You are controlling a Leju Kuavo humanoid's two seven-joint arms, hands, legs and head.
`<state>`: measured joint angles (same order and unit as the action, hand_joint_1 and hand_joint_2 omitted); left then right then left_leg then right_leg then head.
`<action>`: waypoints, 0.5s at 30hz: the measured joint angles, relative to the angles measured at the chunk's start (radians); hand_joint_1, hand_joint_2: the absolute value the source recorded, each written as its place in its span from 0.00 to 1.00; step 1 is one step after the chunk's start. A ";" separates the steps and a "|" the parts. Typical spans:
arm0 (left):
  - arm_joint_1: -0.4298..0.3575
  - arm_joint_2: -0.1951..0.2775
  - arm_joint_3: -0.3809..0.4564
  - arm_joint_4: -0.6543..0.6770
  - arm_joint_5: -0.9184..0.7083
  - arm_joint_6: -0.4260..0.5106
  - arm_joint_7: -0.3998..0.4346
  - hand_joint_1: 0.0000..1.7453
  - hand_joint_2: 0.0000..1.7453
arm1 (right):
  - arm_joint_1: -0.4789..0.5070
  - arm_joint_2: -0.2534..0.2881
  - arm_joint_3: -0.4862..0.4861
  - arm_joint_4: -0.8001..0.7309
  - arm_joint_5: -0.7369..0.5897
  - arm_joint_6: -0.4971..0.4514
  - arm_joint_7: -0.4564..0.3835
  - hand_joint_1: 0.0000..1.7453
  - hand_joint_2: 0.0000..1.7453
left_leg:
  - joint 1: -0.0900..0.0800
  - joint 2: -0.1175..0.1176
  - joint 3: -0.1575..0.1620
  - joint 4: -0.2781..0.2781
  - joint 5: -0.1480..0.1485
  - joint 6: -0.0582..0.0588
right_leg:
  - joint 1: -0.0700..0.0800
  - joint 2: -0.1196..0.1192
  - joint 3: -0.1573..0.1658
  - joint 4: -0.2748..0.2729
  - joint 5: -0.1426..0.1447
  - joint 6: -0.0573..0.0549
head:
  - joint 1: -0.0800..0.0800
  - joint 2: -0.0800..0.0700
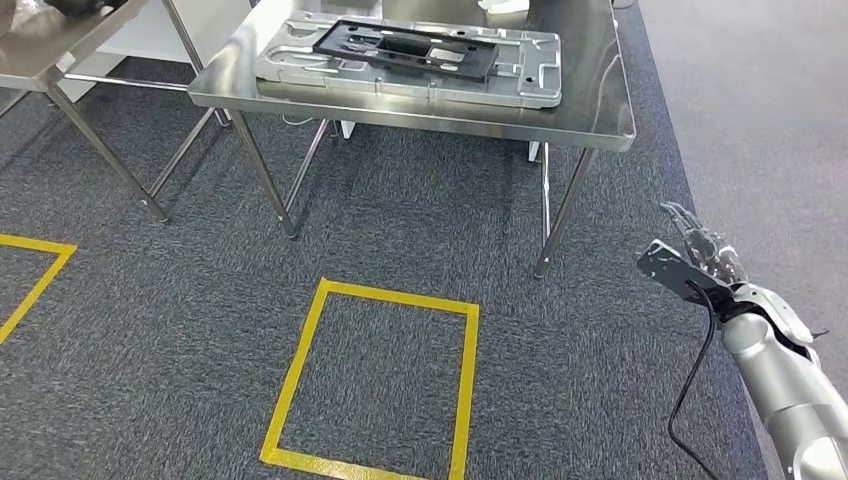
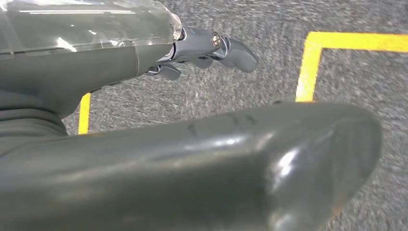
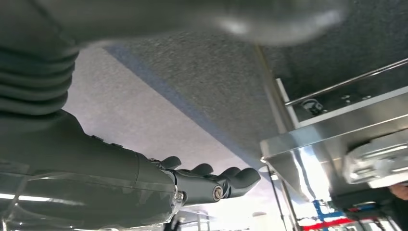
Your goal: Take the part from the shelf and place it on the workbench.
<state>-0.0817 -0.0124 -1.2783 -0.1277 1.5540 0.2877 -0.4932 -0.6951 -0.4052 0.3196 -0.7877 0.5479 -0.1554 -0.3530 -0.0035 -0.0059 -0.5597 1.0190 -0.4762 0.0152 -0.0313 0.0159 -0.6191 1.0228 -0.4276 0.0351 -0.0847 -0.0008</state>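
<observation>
A black flat part (image 1: 405, 48) lies on a silver fixture plate (image 1: 300, 65) on the steel workbench (image 1: 600, 110) ahead of me. My right hand (image 1: 700, 255) is held up at the right, pointing forward, beside the workbench's near right leg, fingers spread and holding nothing. The right wrist view shows the right hand (image 3: 211, 180) with fingers stretched out and empty, with the workbench edge (image 3: 308, 139) and the plate (image 3: 377, 161) beyond. My left hand (image 2: 207, 45) hangs over the carpet, fingers extended and empty.
A second steel table (image 1: 40, 50) stands at the far left. A yellow taped square (image 1: 375, 375) marks the dark carpet in front of the workbench, with another yellow marking (image 1: 40, 270) at the left. Lighter grey floor (image 1: 760, 120) runs along the right.
</observation>
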 joint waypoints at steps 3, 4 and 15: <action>-0.001 0.000 0.000 0.000 -0.005 0.000 0.002 0.00 0.00 | 0.014 -0.020 -0.001 -0.021 -0.003 -0.053 -0.019 0.00 0.00 | -0.001 0.000 0.003 -0.024 0.018 0.006 | 0.000 -0.004 0.007 -0.020 0.008 -0.012 | 0.000 0.000; -0.001 0.000 0.000 0.000 -0.006 0.000 0.004 0.00 0.00 | 0.019 -0.025 -0.002 -0.030 -0.001 -0.073 -0.022 0.00 0.00 | -0.002 0.000 0.004 -0.029 0.021 0.005 | 0.000 -0.006 0.008 -0.024 0.009 -0.026 | 0.000 0.000; -0.005 0.002 -0.008 0.000 -0.013 -0.015 0.003 0.00 0.00 | 0.076 -0.077 -0.018 -0.089 -0.045 -0.076 0.004 0.00 0.00 | -0.010 0.001 -0.008 -0.022 0.026 0.022 | -0.007 -0.007 0.010 -0.047 0.033 0.011 | 0.000 0.000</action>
<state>-0.0868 -0.0105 -1.2862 -0.1278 1.5408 0.2728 -0.4898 -0.6191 -0.4818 0.3019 -0.8763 0.5024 -0.2312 -0.3487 -0.0130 -0.0050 -0.5675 0.9966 -0.4505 0.0375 -0.0385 0.0085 -0.6090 0.9755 -0.3948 0.0459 -0.0844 -0.0008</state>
